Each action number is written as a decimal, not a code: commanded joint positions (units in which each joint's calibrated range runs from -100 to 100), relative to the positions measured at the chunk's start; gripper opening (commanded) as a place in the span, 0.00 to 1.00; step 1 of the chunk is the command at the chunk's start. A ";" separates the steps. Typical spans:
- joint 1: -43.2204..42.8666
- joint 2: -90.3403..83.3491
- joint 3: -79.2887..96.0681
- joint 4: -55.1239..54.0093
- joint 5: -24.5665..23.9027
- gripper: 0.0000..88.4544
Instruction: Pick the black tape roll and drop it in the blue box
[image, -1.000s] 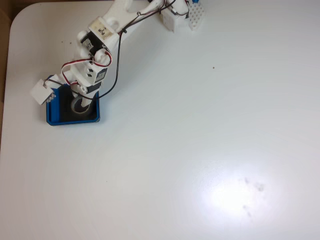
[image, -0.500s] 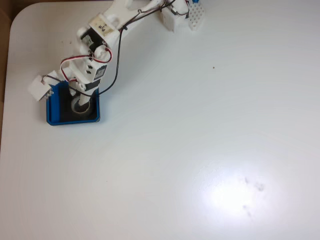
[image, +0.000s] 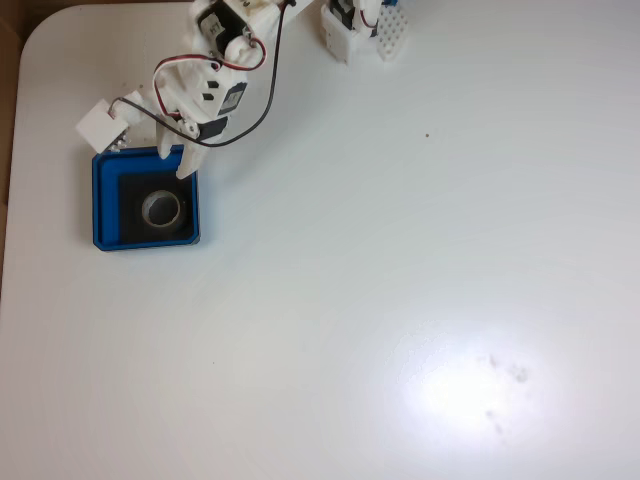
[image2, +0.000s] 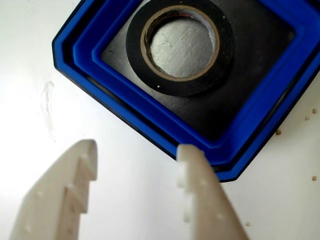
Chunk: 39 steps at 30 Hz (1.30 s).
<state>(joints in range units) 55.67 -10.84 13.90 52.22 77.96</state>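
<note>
Black tape roll (image2: 180, 47) lies flat, hole upward, inside blue box (image2: 260, 105).

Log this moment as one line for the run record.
pincer: open, empty, above tray edge | black tape roll: flat on blue box floor | drop: done

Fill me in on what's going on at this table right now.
A small white robot arm has been putting a black tape roll into a blue box. The roll now lies flat on the box's black floor. The gripper is open, holds nothing, and has pulled back from over the box to its edge. The drop looks done.
</note>
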 joint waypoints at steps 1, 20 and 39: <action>0.17 -6.39 3.98 -1.23 0.31 0.16; -0.22 -33.56 32.64 -1.31 0.31 0.16; -0.22 -58.06 57.53 -1.31 0.31 0.16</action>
<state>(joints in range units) 55.67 -66.30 69.69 51.97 77.96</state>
